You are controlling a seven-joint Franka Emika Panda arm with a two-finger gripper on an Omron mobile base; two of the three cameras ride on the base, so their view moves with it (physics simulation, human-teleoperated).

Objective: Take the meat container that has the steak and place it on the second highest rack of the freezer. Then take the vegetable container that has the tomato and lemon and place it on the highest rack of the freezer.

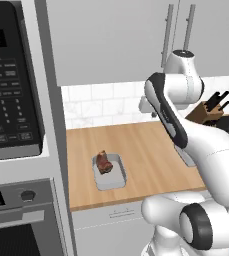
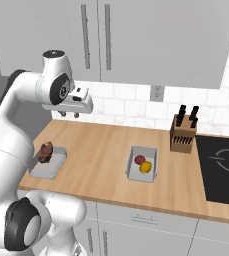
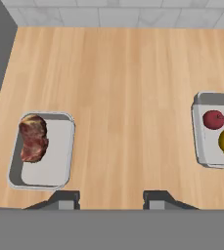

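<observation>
Where the left base view looks down, a smooth wood-grain tabletop [image 1: 136,150] carries a shallow grey meat container [image 1: 109,171] near its front edge, the lumpy red-brown steak [image 1: 104,162] at the tray's back end. From the right base view, the vegetable container [image 2: 142,164] with tomato [image 2: 139,159] and lemon [image 2: 145,167] sits well apart, bare wood between, beside a knife block [image 2: 182,134]. Seen from the hand, the end effector [image 3: 111,200] hangs above the front edge, fingers spread wide, empty.
</observation>
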